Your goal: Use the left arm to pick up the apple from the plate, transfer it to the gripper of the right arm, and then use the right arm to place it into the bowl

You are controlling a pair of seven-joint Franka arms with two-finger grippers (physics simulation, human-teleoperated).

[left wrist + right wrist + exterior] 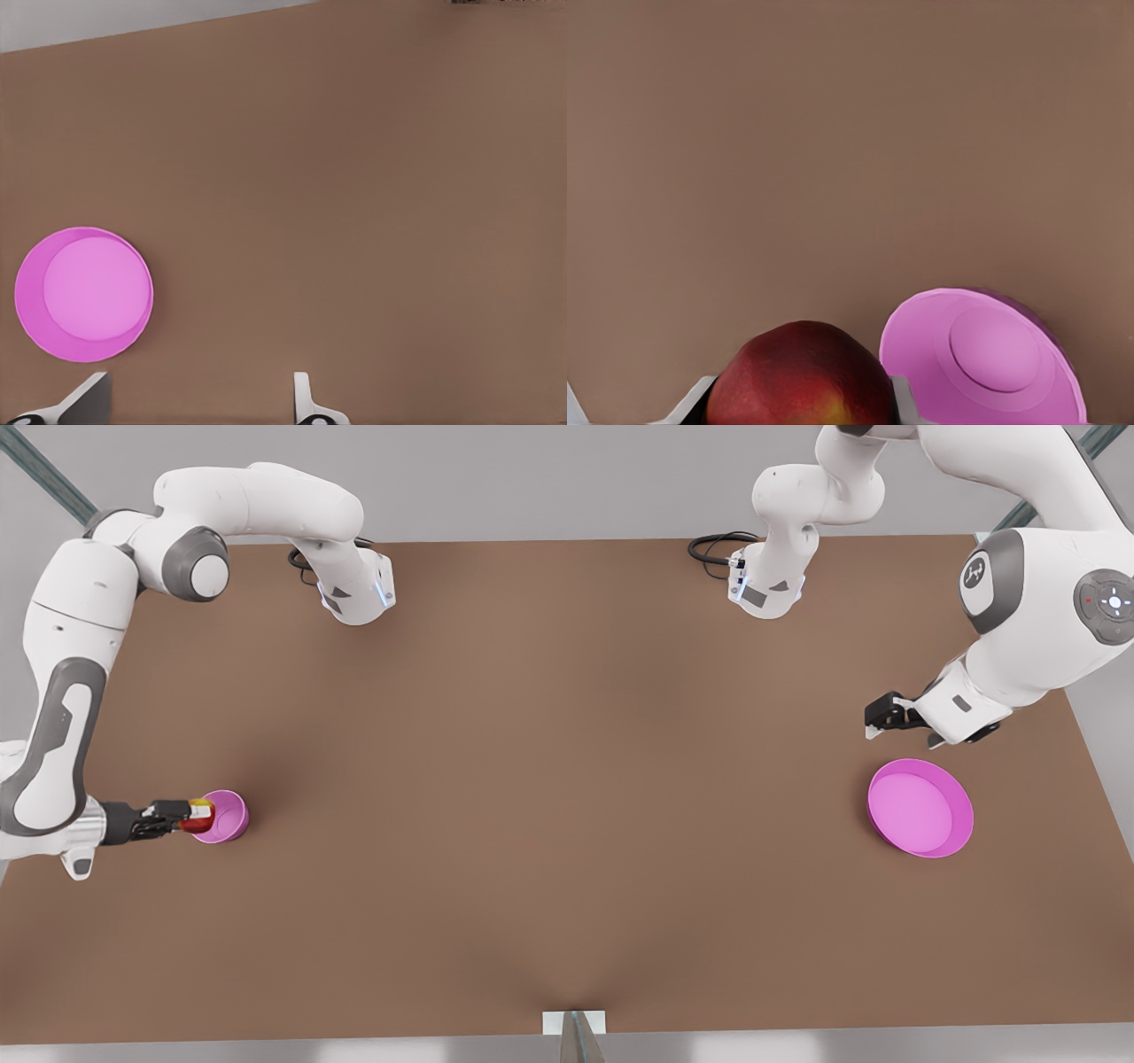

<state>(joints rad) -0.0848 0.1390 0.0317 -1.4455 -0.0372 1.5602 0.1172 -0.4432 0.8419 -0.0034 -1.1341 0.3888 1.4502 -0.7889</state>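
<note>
My right gripper (pixel 191 815) is at the front view's left, shut on the red-and-yellow apple (pixel 200 816). It holds the apple at the left rim of the small deep pink bowl (pixel 225 816). In the right wrist view the apple (pixel 799 379) sits between the fingers (pixel 691 403), with the bowl (pixel 983 363) just beside it. My left gripper (pixel 873 723) waits at the front view's right, open and holding nothing, a little behind the wide pink plate (pixel 920 808). In the left wrist view the plate (pixel 84 294) has nothing on it, and it lies off to one side of the left gripper (pixel 197 391).
The brown table (pixel 567 779) stretches bare between the bowl and the plate. Both arm bases (pixel 354 589) stand at its far edge with black cables. A small white bracket (pixel 574 1023) sits at the near edge.
</note>
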